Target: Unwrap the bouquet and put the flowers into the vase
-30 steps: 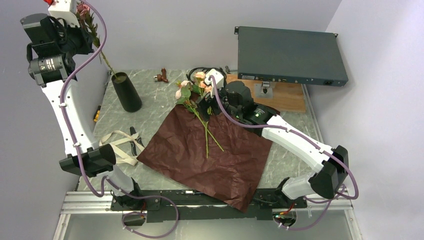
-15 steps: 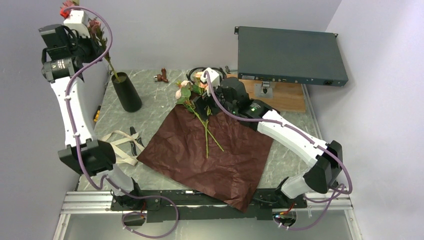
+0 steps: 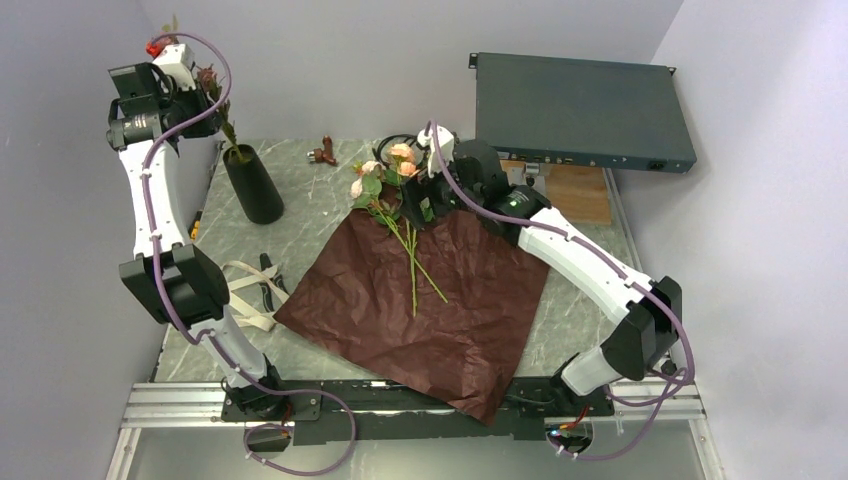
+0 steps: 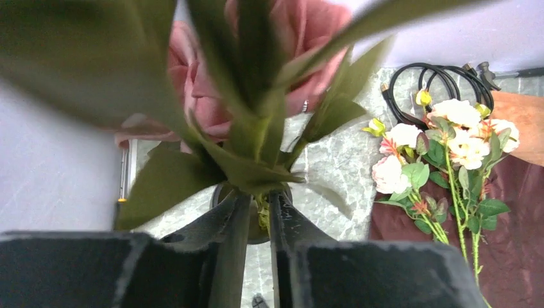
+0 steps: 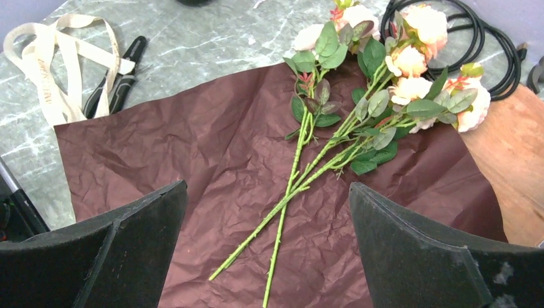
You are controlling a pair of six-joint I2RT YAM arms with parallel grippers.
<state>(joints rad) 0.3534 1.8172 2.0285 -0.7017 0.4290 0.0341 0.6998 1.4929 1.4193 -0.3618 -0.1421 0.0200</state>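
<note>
Grey marbled bench [image 3: 300, 195] under pale walls. At far left, raised high: left fingers [image 4: 287, 228] drawn close on either side of the stem of a pink rose [image 4: 183, 70], just under the bloom; pinching or merely touching, impossible to tell. Below, stem's foot inside the black vase [image 3: 253, 185], upright near the bench's left rear corner. Nearer the front, beige ribbon [image 3: 240, 290] lying loose, black-handled cutters [image 3: 268, 280] just beside it. Mid-bench, maroon paper [image 3: 420, 310] spread flat and crinkled. At its far edge, the other flowers [image 3: 385, 180], blooms off the paper near a coiled black cable [image 5: 487, 45], stems trailing across the sheet. Over them, right fingers [image 5: 128, 244] spread wide, holding nothing. At right rear, 1 dark rack unit [image 3: 580, 110] above a wooden board [image 3: 575, 195].
</note>
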